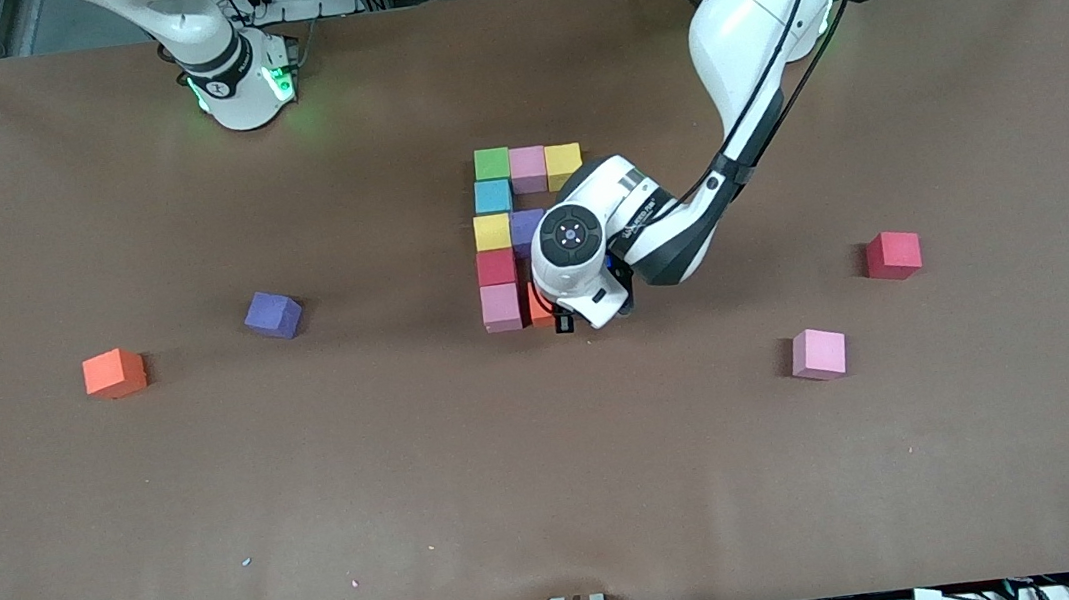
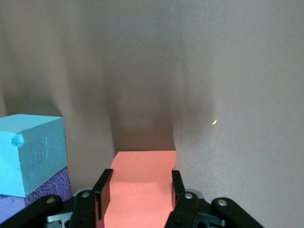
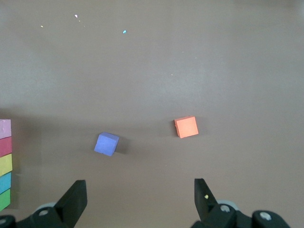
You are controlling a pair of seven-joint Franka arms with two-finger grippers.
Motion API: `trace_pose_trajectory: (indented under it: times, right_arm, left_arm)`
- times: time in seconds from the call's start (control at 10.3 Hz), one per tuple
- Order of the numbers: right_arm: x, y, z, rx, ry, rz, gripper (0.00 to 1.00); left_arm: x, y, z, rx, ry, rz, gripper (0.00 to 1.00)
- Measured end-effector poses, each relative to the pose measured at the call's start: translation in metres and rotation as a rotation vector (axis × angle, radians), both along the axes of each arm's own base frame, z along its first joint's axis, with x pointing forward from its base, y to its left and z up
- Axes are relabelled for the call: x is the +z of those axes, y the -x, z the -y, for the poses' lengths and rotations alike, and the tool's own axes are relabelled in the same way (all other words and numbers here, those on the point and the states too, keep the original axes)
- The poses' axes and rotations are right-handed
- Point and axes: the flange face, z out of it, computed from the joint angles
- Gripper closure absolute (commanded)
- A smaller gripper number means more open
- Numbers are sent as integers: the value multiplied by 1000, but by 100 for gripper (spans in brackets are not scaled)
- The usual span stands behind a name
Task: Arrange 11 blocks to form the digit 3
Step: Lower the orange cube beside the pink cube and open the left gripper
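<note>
Front view is giving you the best overview: your left gripper (image 1: 565, 322) is sitting down at table level right beside the block figure, and its fingers are pinching an orange block (image 1: 540, 307). That orange one is just beside the pink block (image 1: 500, 307) at the camera end of the column. The column itself is running from that pink up through a red (image 1: 496, 267), a yellow (image 1: 492, 232) and a light blue block (image 1: 493, 196) to a green block (image 1: 492, 163). Next to the green you're seeing another pink (image 1: 528, 169) and a yellow (image 1: 563, 164) forming a bar, and a purple block (image 1: 526, 228) is sitting against the middle yellow, partly hidden by the wrist.

Loose ones are lying well apart: a second orange block (image 1: 114, 373) and a purple one (image 1: 273, 315) toward the right arm's end, a red (image 1: 893, 255) and a pink (image 1: 818, 353) toward the left arm's end.

Your right gripper (image 3: 140, 199) is waiting up high over those two loose blocks, jaws spread wide with nothing between them.
</note>
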Motion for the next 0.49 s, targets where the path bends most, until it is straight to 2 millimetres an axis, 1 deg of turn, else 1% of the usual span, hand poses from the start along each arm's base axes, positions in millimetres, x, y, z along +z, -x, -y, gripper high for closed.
trace_pose_trajectory:
  times: [0.49]
  right_arm:
    - [0, 0, 0, 0, 0, 0, 0]
  left_arm:
    - [3, 0, 5, 1, 26, 22, 100]
